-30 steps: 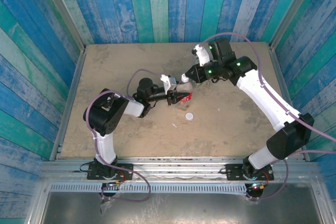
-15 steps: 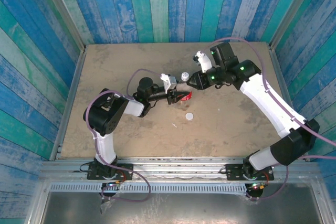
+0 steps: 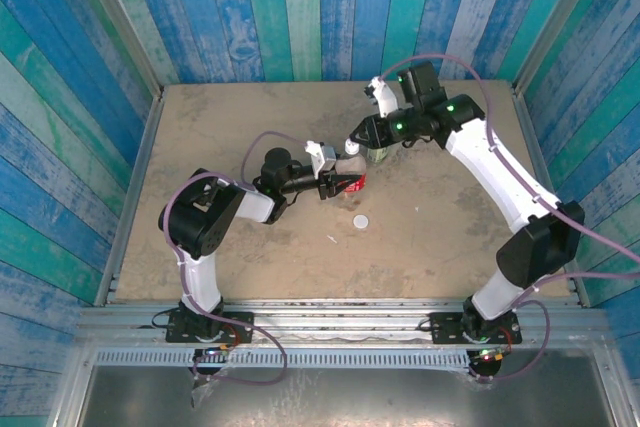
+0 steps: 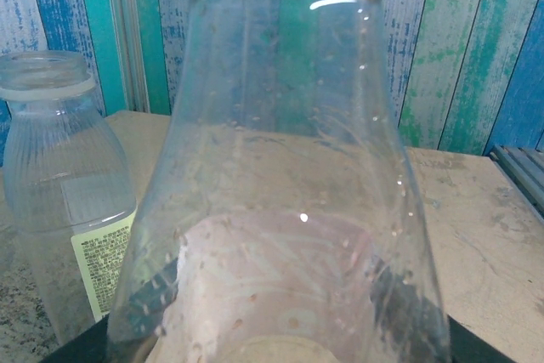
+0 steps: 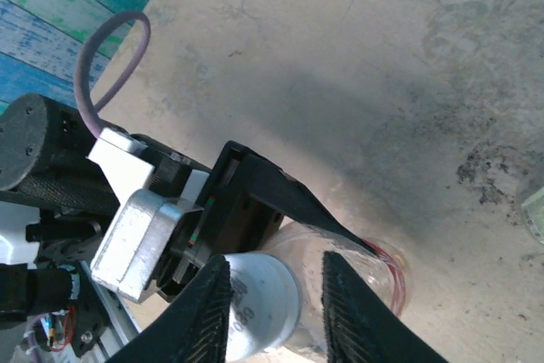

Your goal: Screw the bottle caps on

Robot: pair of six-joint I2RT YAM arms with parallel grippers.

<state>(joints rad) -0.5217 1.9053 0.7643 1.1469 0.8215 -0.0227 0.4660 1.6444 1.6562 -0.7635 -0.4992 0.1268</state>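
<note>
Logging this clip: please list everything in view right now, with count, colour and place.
clear plastic bottle with red label: 1, clear and red, mid-table, gripped by the left tool
clear plastic bottle with pale green label: 1, clear, uncapped, standing beside the gripped bottle
round white plastic screw cap: 1, white, at the gripped bottle's mouth, between the right tool's fingers
loose round white plastic cap: 1, white, flat on the table, nearer the arm bases
small white scrap: 1, white, on the table near the loose cap
table: 1, sandy beige
plank walls: blue and green, around the table
left tool: 1, black, shut on the red-label bottle
right tool: 1, black, fingers apart either side of the cap
</note>
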